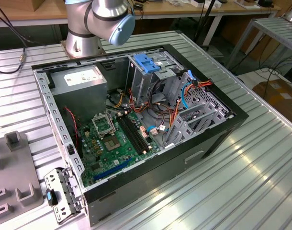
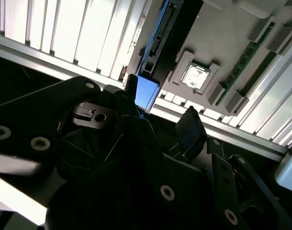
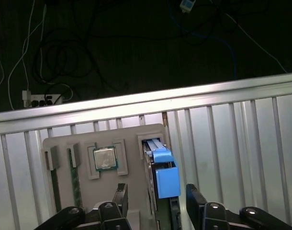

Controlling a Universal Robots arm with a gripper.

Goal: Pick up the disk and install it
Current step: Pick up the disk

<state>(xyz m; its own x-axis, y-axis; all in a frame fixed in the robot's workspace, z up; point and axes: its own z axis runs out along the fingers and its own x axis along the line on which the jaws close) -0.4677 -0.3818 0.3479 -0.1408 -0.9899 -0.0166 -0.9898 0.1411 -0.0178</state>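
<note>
Claw (image 3: 158,200) being held part open, nothing gripped. Disk (image 3: 165,179) being stood on edge in slot of grey holder (image 3: 131,136), just beside chip (image 3: 104,158). Blue end tab being bracketed by fingers (image 3: 196,201), one per side, no contact seen. Long axis being run straight away from claw, crosswise to closing line. Ext. view: holder, prob. same, lying at 8 o'clock of open PC case (image 1: 184,165).

The ribbed silver metal desk (image 1: 251,177) is shining glossily. The bright blue plastic carrier of the dark disk (image 3: 166,181) is looking smooth, while the pale grey plastic holder tray (image 3: 88,136) is appearing matt.
</note>
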